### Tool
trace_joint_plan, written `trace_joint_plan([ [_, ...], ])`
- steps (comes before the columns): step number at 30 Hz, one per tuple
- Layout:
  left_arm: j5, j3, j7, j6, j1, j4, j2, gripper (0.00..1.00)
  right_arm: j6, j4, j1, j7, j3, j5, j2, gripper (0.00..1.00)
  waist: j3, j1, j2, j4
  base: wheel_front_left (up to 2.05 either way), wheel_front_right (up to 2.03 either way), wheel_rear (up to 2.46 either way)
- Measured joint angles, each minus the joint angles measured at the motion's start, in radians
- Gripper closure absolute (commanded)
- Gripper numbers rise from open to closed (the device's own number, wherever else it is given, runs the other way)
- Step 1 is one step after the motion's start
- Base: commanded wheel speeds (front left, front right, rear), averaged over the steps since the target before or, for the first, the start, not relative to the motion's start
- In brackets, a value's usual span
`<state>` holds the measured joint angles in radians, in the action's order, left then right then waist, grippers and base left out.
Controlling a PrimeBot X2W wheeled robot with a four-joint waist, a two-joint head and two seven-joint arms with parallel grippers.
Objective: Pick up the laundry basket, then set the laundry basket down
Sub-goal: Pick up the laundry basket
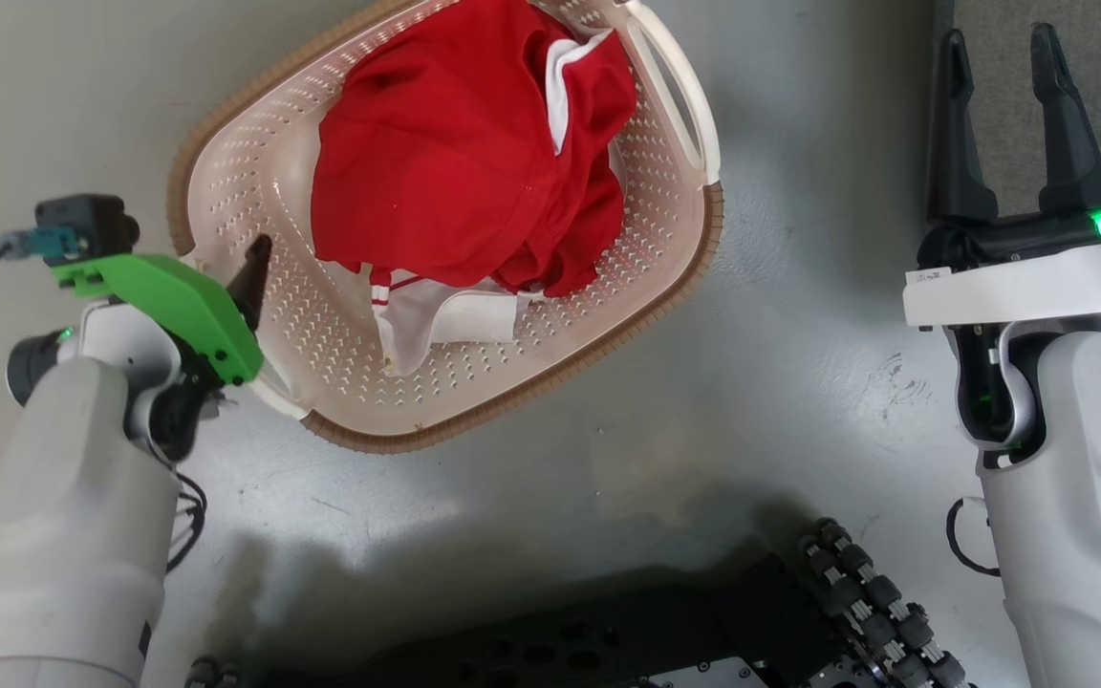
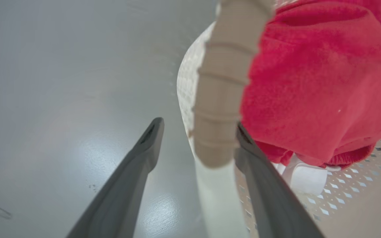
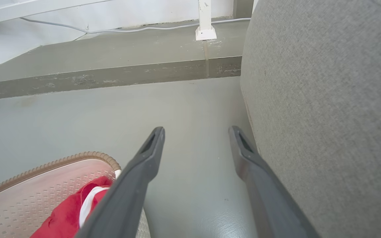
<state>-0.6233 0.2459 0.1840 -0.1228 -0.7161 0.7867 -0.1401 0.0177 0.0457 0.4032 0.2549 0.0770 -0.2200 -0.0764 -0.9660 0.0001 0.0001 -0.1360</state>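
The laundry basket (image 1: 254, 172), pale pink-beige with a brown rim, sits on the grey floor and holds a red and white garment (image 1: 455, 143). My left gripper (image 1: 240, 287) is at its near-left corner by the white handle, open. One finger (image 1: 256, 263) reaches inside the basket; the other is hidden under the green mount. In the left wrist view the gripper (image 2: 198, 129) straddles the brown rim (image 2: 223, 82), the inner finger touching it, the outer one apart. My right gripper (image 1: 998, 43) hangs open well to the right of the basket, over bare floor (image 3: 197, 130). The basket's corner (image 3: 45, 185) shows low left there.
A grey upholstered piece of furniture (image 3: 326, 115) stands close on the right of my right gripper. Beyond is a low step (image 3: 111, 76) with a white post (image 3: 205, 23) and a cable. My dark wheeled base (image 1: 656, 631) lies below the basket.
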Motion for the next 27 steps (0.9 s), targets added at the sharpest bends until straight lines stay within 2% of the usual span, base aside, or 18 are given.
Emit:
trace_joint_plan([
  [1,0.000,-0.002,0.000,0.000,-0.008,0.009,0.000,0.51,0.000,0.000,0.000,0.000,-0.001,0.000,0.001,0.00,0.000,0.0000,0.0000,0.000,0.00,0.00,0.00],
  [3,0.000,-0.004,0.000,0.000,-0.020,0.019,-0.001,0.90,0.004,0.002,0.000,0.000,-0.002,0.000,0.004,0.00,0.000,0.0000,0.0000,-0.001,0.00,0.00,0.00],
  [4,0.000,-0.004,0.000,0.000,-0.023,0.023,-0.001,1.00,0.005,0.003,0.000,0.000,-0.002,0.000,0.006,0.00,0.000,0.0000,0.0000,-0.001,0.00,0.00,0.00],
  [19,-0.022,-0.005,-0.002,0.000,-0.068,0.106,0.006,1.00,0.017,0.010,0.004,0.000,-0.018,0.000,0.013,0.00,-0.002,-0.0001,0.0000,0.000,0.00,0.00,0.00],
  [27,-0.014,0.032,0.016,-0.002,-0.106,0.123,0.002,1.00,0.018,0.017,0.005,0.000,-0.029,0.000,0.015,0.00,-0.001,-0.0001,0.0000,0.004,0.00,0.00,0.00],
])
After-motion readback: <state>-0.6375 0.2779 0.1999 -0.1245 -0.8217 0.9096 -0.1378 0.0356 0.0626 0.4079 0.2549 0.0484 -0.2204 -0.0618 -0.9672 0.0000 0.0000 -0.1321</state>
